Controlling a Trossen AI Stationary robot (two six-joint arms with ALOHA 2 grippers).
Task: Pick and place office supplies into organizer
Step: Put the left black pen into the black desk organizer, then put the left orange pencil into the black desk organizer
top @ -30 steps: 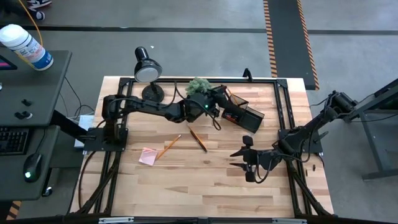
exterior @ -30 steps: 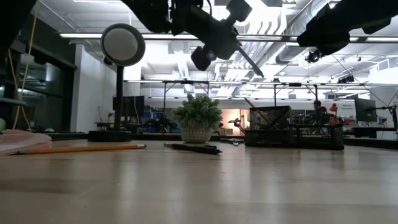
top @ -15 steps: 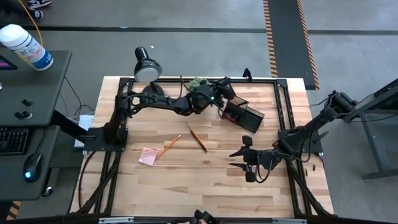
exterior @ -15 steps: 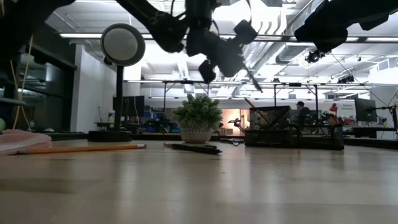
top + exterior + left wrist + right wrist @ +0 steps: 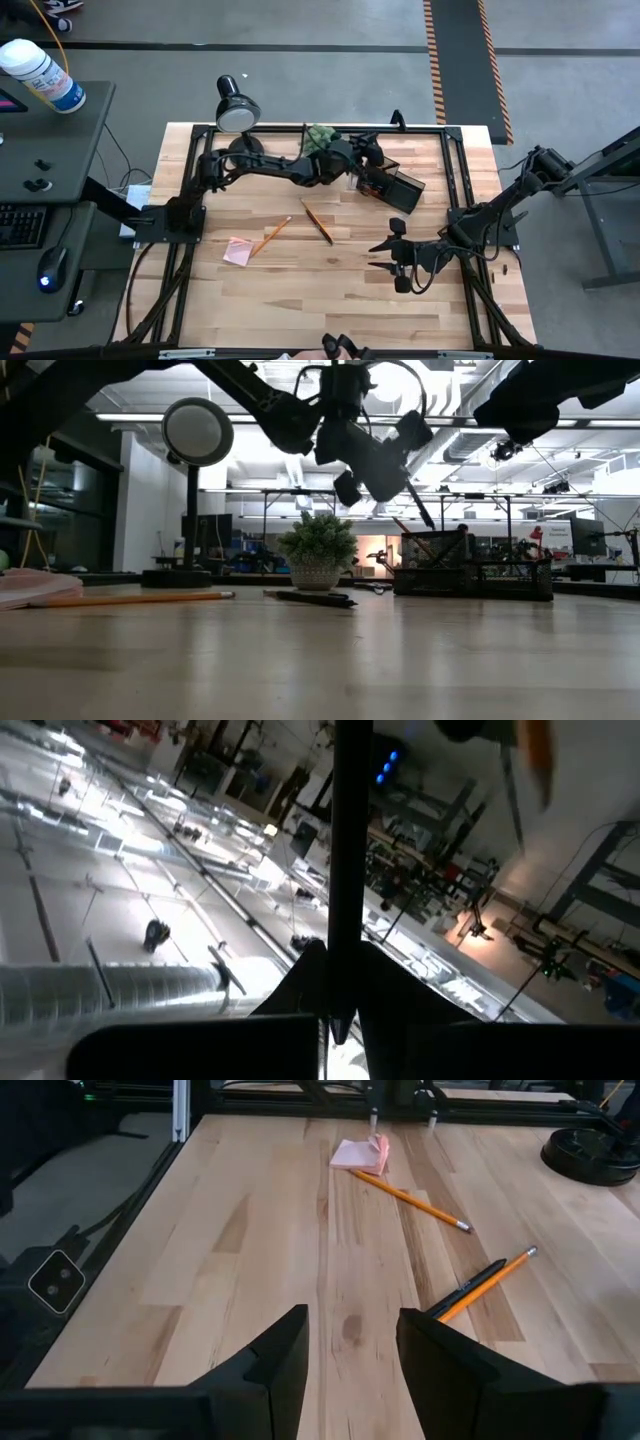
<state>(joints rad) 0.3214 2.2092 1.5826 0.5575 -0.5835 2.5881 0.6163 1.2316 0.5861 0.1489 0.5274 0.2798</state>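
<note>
The right gripper (image 5: 396,257) is parked over the near right part of the table (image 5: 330,300), fingers spread apart with nothing between them, and its wrist view looks straight down the bare wood. Further in from there, 3 loose things lie mid-table: an orange pencil (image 5: 272,232) angled toward a pink sticky-note pad (image 5: 238,250) on the left, and just to their right another orange pencil lying right alongside a black pen (image 5: 322,228), the 2 touching or nearly so. In the right wrist view that pair (image 5: 487,1285) shows up crossed at a shallow angle, with the first pencil (image 5: 410,1200) leading off to the pad (image 5: 360,1154).

Toward the far edge, the left arm stretches across from the left, and the left gripper (image 5: 372,160) hangs over the near-left end of the black organizer (image 5: 395,186), which sits on the far right of the table. Its fingers are pinched tight on a thin dark pen (image 5: 347,870); in the low view the pen (image 5: 417,505) slants down toward the organizer (image 5: 470,575), tip just above its rim. Behind the arm are the little green plant (image 5: 318,137) and the black desk lamp (image 5: 234,105) at the far left corner.
</note>
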